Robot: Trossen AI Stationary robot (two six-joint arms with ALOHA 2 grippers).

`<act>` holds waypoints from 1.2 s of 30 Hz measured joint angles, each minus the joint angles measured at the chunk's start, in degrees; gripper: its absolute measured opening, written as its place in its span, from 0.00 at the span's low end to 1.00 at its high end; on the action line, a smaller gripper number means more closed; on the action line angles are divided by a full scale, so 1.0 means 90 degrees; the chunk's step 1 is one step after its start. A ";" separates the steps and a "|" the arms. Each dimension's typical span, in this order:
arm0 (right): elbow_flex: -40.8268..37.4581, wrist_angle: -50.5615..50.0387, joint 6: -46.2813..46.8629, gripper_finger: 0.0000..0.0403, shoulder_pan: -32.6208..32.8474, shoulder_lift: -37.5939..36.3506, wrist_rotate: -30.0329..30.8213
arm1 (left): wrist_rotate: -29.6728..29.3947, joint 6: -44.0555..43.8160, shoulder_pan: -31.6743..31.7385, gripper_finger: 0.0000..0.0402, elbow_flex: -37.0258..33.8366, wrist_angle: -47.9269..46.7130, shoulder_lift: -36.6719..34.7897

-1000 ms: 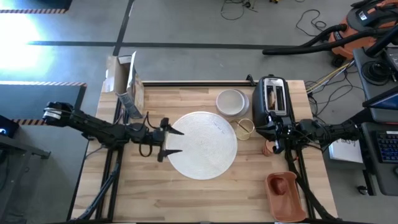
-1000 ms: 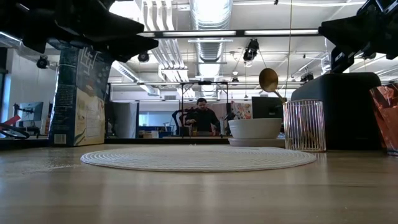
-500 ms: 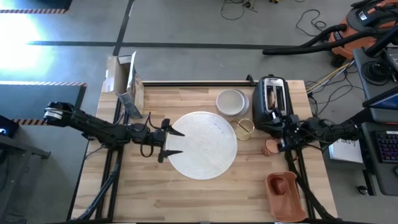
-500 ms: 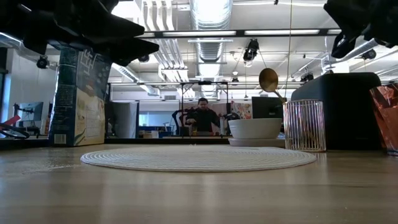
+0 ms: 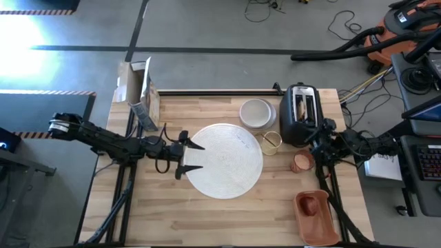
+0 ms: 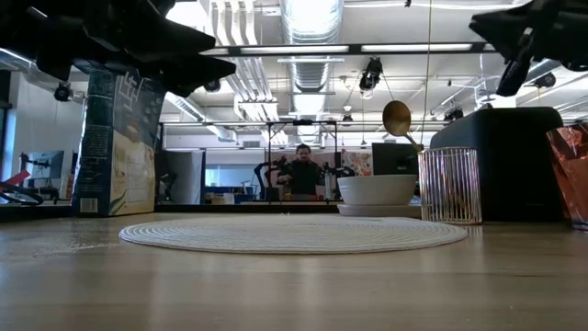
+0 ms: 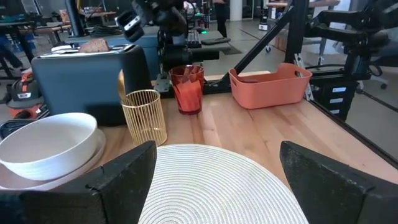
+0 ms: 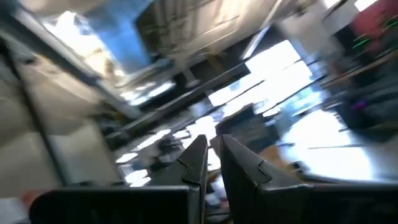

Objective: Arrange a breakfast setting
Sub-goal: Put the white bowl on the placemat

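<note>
Since the earlier frames the right gripper (image 5: 318, 138) has swung off the small red cup (image 5: 301, 162) and risen beside the black toaster (image 5: 301, 114); the left arm has stayed put.

High view: taking the large round white placemat (image 5: 224, 160) as landmark, the left gripper (image 5: 192, 157) hangs over its left edge, fingers spread wide and empty. The small white bowl (image 5: 255, 113) sits just beyond the placemat's upper right, the toaster right of that. The gold wire holder (image 5: 271, 142) with the gold spoon touches the placemat's right rim. The cup stands farther right, uncovered, with the right gripper just above it by the toaster's corner. A terracotta bin (image 5: 315, 211) lies well off toward the lower right; a carton (image 5: 138, 88) stands up-left.

Low view: the placemat (image 6: 294, 233) lies flat; behind its right side are the bowl (image 6: 377, 189), the gold spoon (image 6: 398, 119) sticking up, and the ribbed holder (image 6: 449, 185). A person stands far behind.

Left wrist view: the placemat (image 7: 211, 186) lies between the parted fingers (image 7: 121, 177), the cup (image 7: 187, 89) and bin (image 7: 270, 84) beyond it.

Right wrist view: the fingers (image 8: 194, 163) stand nearly together, holding nothing, aimed up at a blurred ceiling.
</note>
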 joint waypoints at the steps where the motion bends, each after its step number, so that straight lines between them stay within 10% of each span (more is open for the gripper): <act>1: 0.0000 -0.0035 -0.0268 0.08 -0.0002 0.0026 0.0207 | 0.0055 0.0000 0.0000 0.81 0.0000 0.0000 0.0000; 16: 0.1563 -0.0224 -0.0779 0.08 -0.0002 0.1942 0.0464 | 0.0225 0.0045 0.0010 0.81 -0.0075 0.0044 -0.0070; 26: 0.3643 -0.2277 -0.0578 0.08 -0.0002 0.3769 0.2153 | 0.0796 -0.0168 0.0010 0.81 -0.0269 0.0184 -0.0073; 36: 0.6039 -0.6340 0.1342 0.23 -0.0040 0.5102 0.2251 | 0.1141 -0.0168 0.0009 0.80 -0.0372 0.0327 -0.0141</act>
